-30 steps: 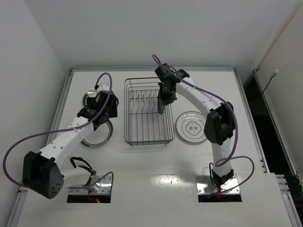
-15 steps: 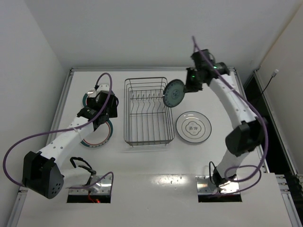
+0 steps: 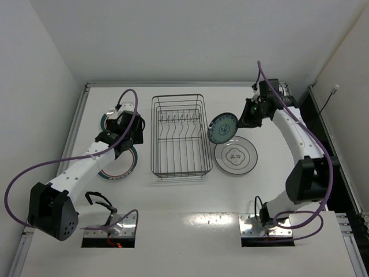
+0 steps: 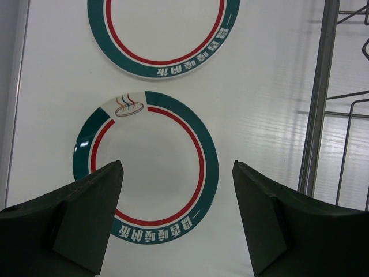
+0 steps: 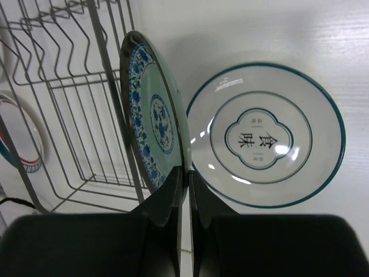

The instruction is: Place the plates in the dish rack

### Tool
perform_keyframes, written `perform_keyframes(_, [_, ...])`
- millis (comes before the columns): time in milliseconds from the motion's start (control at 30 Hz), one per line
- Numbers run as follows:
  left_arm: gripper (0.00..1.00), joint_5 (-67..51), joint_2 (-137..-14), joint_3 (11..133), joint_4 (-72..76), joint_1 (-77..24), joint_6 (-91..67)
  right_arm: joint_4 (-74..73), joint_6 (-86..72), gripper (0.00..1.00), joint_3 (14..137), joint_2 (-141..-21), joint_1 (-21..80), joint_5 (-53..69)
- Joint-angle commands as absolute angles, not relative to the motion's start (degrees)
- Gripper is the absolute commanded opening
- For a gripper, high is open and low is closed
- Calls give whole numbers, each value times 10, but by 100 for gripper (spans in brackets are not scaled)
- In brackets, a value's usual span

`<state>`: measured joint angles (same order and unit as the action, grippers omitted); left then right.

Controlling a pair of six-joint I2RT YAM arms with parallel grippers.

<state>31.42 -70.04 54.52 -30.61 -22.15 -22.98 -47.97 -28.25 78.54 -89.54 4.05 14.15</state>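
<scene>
Two arms work over one white table (image 3: 173,231) that carries one dish rack (image 3: 179,144) and four plates, all four outside the rack. The rack, a dark wire basket with a row of upright prongs along its far half, stands at the table's centre between the arms. Right gripper (image 5: 185,176): jaws pinched almost together on the rim of the blue-patterned plate (image 5: 153,115), the only plate off the table. It is carried on edge and tilted, just beside the rack's right side and above the far-left rim of the white plate (image 5: 271,135). That plate lies flat on the table to the right of the rack; it has a thin dark rim, an inner ring and a lobed centre mark with two characters. Left gripper (image 4: 177,173): jaws spread wide and holding nothing, hovering over the two teal-and-red banded plates to the left of the rack. The nearer banded plate (image 4: 155,167) lies flat directly beneath the gap between the fingers. The farther banded plate (image 4: 164,29) lies flat beyond it, near but not touching. Count by kind: two banded plates, one white plate, one blue-patterned plate; three rest on the table and one is held.
</scene>
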Motion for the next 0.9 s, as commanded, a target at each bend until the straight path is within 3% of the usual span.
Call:
perform_keyframes(0, [74,328,-703,561,-302,-225,-234,-432,-284,0,834,-888,39,164])
perform_keyframes(267, [74,328,-703,561,-302,-225,-234,-457,-284,0,909,-877,47,70])
perform_keyframes(600, [74,323,-703,561,-302,-225,-234,-479,-302,0,992,-936,210,-145])
perform_keyframes(867, [74,323,-703,561,-302,-225,-234,-523,-318,0,1060,-1033,281,-300])
